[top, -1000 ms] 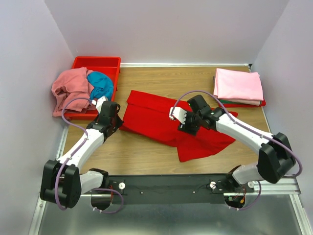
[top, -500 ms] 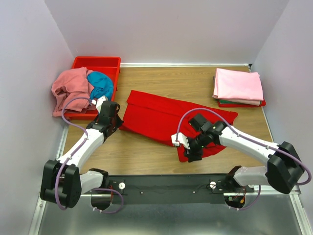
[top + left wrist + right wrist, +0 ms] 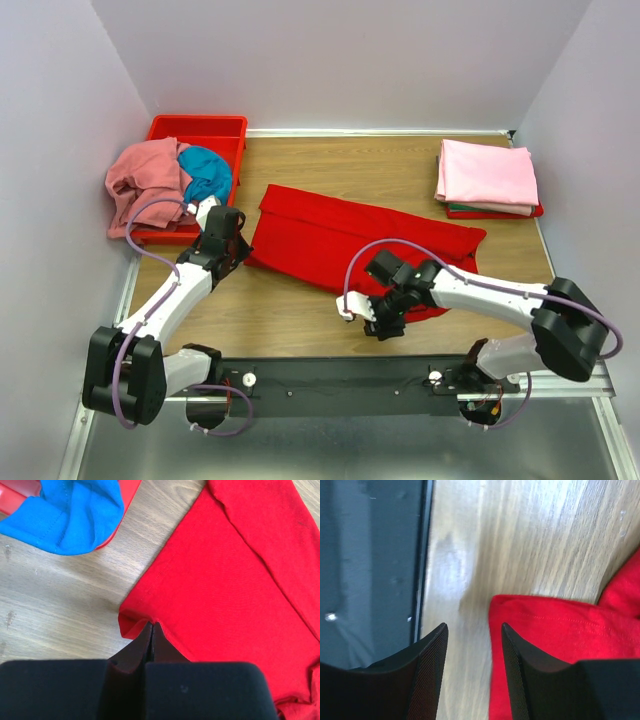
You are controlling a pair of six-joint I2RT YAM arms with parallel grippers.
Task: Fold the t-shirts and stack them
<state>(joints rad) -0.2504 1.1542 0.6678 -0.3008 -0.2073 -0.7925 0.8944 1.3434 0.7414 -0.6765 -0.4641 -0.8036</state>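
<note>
Pinching hard with my left gripper (image 3: 151,626): the jaws are pressed fully together on the hem at the left-hand corner of the red t-shirt (image 3: 330,235), and the cloth bunches into a small ridge right at my tips. Over on the other side, my right gripper (image 3: 474,627) hangs low at the near edge of the shirt with its jaws partly spread and nothing in them. Between the fingers (image 3: 432,660) there is mostly bare wood, and a hemmed corner of the red cloth reaches just into the gap beside one of them. Whether that finger touches the cloth, I can't tell.

Moving outward, the red t-shirt lies spread across the middle of the table (image 3: 400,165), running from my left tips towards the right. Just past my left gripper, the teal blue t-shirt (image 3: 70,515) spills over the rim of the red bin (image 3: 200,128). The salmon pink t-shirt (image 3: 145,180) is heaped beside it, draping over the bin's left side. In the far right corner, well apart from both arms, sits a folded stack with the light pink t-shirt (image 3: 487,172) on top.
</note>
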